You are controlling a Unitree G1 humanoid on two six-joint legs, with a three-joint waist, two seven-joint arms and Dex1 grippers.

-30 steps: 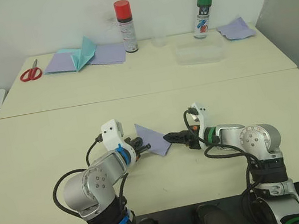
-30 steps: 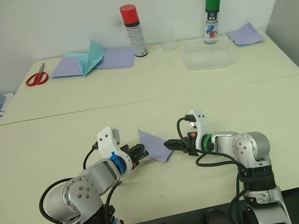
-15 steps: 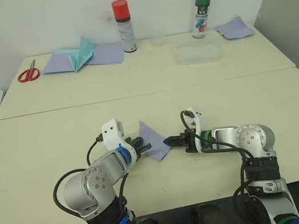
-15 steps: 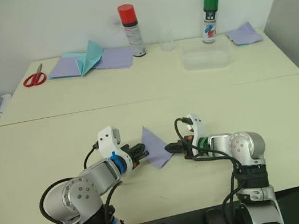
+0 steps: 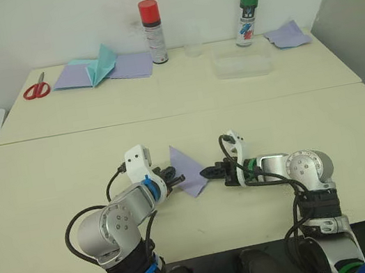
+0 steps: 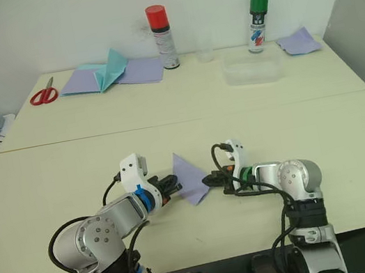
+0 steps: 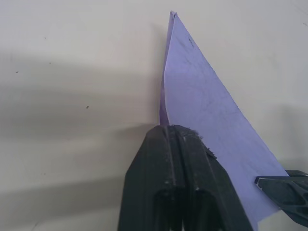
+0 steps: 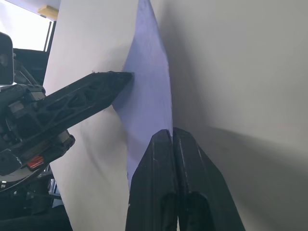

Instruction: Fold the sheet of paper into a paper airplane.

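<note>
The sheet of paper [image 5: 187, 171] is lavender and folded into a pointed triangle. It stands tilted on the near table, held between my two grippers. My left gripper [image 5: 177, 178] is at its left edge, and in the left wrist view its fingers [image 7: 163, 144] are pressed together on that edge. My right gripper [image 5: 206, 172] meets the paper's right corner. Its fingers [image 8: 161, 149] are closed tight, with the paper [image 8: 147, 86] running down to their tips. The left gripper's fingers [image 8: 96, 89] touch the paper's far side there.
Along the far table stand red scissors [image 5: 36, 87], a teal paper piece [image 5: 102, 63] on flat lavender sheets [image 5: 131, 65], a red-capped can [image 5: 151, 22], a green-capped can [image 5: 246, 14], a clear container [image 5: 243, 62] and a rumpled lavender scrap [image 5: 287, 34].
My right gripper has moved left to the paper's corner and shut there. The paper has barely shifted. My left gripper has stayed at the paper's edge.
</note>
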